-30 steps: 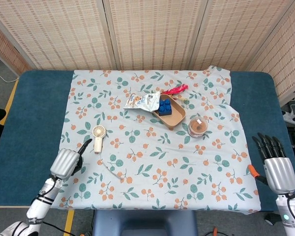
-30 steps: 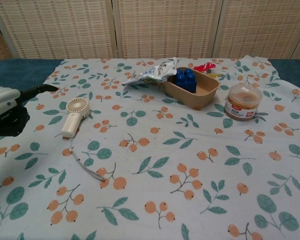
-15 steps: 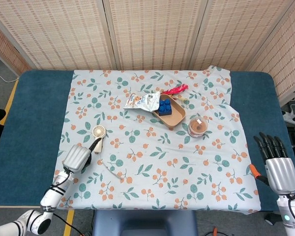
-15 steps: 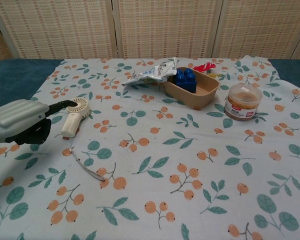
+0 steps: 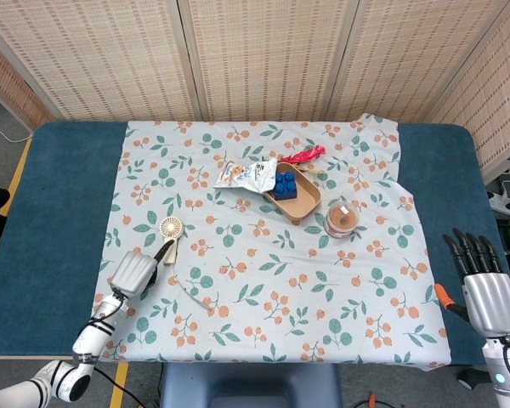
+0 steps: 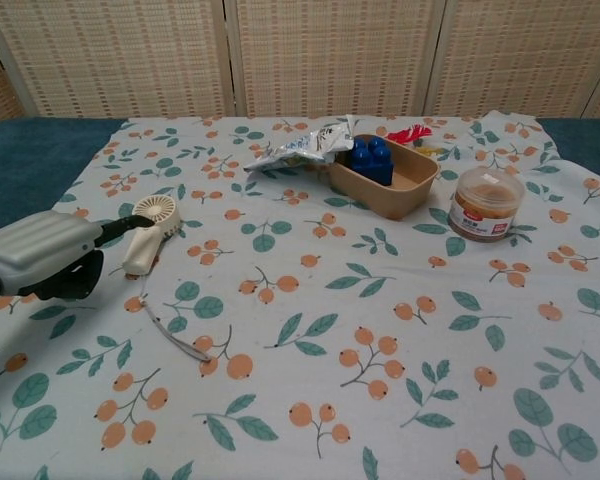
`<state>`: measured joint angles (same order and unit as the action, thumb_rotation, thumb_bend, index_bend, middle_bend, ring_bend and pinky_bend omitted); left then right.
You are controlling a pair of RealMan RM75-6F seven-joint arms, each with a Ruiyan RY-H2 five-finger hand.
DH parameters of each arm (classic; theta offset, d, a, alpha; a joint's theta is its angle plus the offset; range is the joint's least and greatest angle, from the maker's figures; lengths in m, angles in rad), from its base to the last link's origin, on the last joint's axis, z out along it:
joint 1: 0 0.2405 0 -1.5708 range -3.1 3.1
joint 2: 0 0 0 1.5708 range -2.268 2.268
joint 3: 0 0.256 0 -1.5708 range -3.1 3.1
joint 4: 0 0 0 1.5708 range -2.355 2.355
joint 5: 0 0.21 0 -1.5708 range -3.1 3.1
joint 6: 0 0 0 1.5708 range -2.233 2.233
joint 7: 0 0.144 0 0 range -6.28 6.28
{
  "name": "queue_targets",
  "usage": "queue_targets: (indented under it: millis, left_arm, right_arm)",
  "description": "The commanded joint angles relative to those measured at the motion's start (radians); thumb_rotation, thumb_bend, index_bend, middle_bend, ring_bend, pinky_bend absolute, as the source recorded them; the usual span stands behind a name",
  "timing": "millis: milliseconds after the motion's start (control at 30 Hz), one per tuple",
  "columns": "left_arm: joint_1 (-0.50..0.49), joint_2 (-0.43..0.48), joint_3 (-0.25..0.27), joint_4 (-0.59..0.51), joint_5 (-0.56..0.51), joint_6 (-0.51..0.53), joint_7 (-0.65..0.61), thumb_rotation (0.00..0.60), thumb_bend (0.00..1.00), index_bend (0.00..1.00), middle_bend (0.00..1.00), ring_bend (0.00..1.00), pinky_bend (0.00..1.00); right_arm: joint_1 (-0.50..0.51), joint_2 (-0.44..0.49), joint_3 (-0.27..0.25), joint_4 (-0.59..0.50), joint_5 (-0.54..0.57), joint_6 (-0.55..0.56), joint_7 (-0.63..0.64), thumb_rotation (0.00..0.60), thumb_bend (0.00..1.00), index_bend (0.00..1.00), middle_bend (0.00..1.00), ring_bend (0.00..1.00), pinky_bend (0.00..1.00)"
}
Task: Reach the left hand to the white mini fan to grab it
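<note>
The white mini fan (image 5: 170,234) (image 6: 148,231) lies flat on the floral cloth at the left, round head pointing away from me. My left hand (image 5: 136,270) (image 6: 50,258) is just left of its handle, low over the cloth, with dark fingertips reaching the handle and nothing gripped. At the table's far right edge my right hand (image 5: 483,285) shows only in the head view, fingers straight and apart, holding nothing.
A thin white cable (image 6: 172,338) lies just in front of the fan. Further back stand a brown tray (image 6: 398,185) with blue blocks (image 6: 370,158), a snack packet (image 6: 298,148), a red item (image 6: 410,133) and a lidded jar (image 6: 485,203).
The left hand came in from the left edge toward the fan, then settled lower beside its handle. The right hand slid slightly to the right in the frame. The fan has not moved.
</note>
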<state>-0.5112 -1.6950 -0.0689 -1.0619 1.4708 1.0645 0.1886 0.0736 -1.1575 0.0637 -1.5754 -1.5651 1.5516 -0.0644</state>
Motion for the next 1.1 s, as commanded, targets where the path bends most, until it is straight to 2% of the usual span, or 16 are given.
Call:
queue_targets:
  millis: [33, 1100]
  left_arm:
    - [-0.004, -0.007, 0.002, 0.012, -0.004, -0.004, 0.001, 0.600, 1.00, 0.00, 0.97, 0.89, 1.00]
    - [-0.021, -0.002, 0.025, 0.043, -0.042, -0.043, 0.008, 0.600, 1.00, 0.00, 0.97, 0.89, 1.00]
  right_arm:
    - [-0.001, 0.002, 0.000, -0.002, 0.001, -0.001, 0.000, 0.600, 0.18, 0.00, 0.00, 0.00, 0.00]
    - [-0.004, 0.004, 0.002, -0.013, 0.011, -0.009, -0.018, 0.600, 0.18, 0.00, 0.00, 0.00, 0.00]
